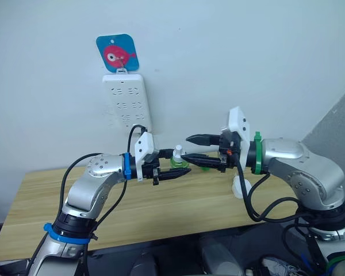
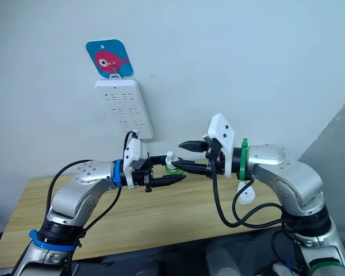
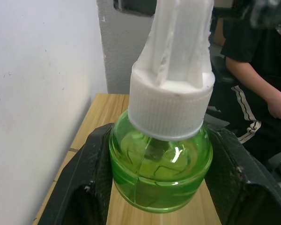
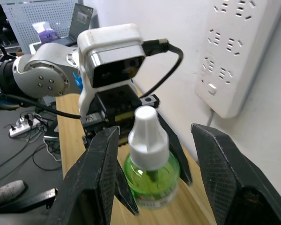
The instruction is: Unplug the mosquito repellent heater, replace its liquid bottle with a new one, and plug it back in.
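Observation:
My left gripper (image 1: 179,163) is shut on a liquid bottle (image 1: 176,158) of green fluid with a white ribbed cap and tall white tip, held upright above the wooden table (image 1: 103,201). In the left wrist view its black fingers (image 3: 79,187) press both sides of the green body (image 3: 161,161). My right gripper (image 1: 185,148) faces it, open, with its fingers on either side of the bottle's white tip (image 4: 145,129) and not touching it. A small white rounded unit, seemingly the mosquito repellent heater (image 1: 240,187), lies on the table under my right forearm, partly hidden.
A tall white power strip (image 1: 126,100) hangs on the wall from a hook with a blue fish tag (image 1: 117,53), behind and above the grippers. A seated person in dark clothes (image 3: 253,93) is beyond the table's end. A grey panel (image 1: 339,121) stands at the right.

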`<act>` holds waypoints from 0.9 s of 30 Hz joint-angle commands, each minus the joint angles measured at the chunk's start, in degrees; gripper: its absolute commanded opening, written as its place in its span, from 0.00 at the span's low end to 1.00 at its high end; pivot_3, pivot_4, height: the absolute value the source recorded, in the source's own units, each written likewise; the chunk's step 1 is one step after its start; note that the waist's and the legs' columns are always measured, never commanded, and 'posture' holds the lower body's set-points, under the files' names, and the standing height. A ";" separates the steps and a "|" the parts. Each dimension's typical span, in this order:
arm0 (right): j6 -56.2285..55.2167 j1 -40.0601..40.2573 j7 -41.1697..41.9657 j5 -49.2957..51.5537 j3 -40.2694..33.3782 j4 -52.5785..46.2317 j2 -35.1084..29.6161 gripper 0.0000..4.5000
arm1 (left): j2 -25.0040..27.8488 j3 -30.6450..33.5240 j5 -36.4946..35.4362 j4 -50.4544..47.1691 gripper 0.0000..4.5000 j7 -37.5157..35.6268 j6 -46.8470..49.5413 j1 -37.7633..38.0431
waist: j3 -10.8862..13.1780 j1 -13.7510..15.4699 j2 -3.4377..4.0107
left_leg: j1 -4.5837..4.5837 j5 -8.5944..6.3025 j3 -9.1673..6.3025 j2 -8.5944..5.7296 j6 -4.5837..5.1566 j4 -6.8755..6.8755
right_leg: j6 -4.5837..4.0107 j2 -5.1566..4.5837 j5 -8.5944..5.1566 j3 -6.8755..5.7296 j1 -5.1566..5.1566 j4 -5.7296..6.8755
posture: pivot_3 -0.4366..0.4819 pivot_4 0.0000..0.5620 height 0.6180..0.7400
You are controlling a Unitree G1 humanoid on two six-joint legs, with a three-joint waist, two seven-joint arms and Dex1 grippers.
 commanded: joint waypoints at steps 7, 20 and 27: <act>-1.27 -2.91 -0.48 -0.20 2.00 2.05 3.04 0.56 | -0.18 0.14 -0.30 -2.15 0.51 0.27 -0.79 0.01 | 0.00 -0.09 0.00 | 0.01 0.00 -0.01 0.00 0.00 0.00 | 0.00 0.00 0.00 -0.01 0.00 0.01 | 0.25 0.16 1.00; -3.21 -4.67 2.42 -0.41 2.19 3.37 3.07 0.07 | -0.27 0.10 -0.21 -2.36 0.51 0.47 -0.93 0.49 | 0.00 -0.06 0.00 | 0.01 0.00 -0.01 0.00 0.00 -0.01 | 0.00 0.00 0.00 -0.01 0.00 0.01 | 0.26 0.16 1.00; -3.71 -8.79 1.91 2.55 -3.35 3.52 3.41 0.07 | 0.10 0.29 -0.04 -2.32 0.51 0.63 -0.89 1.42 | 0.00 -0.07 0.00 | 0.01 0.00 -0.01 0.00 0.00 -0.01 | 0.00 0.00 0.00 -0.01 0.00 0.01 | 0.26 0.16 1.00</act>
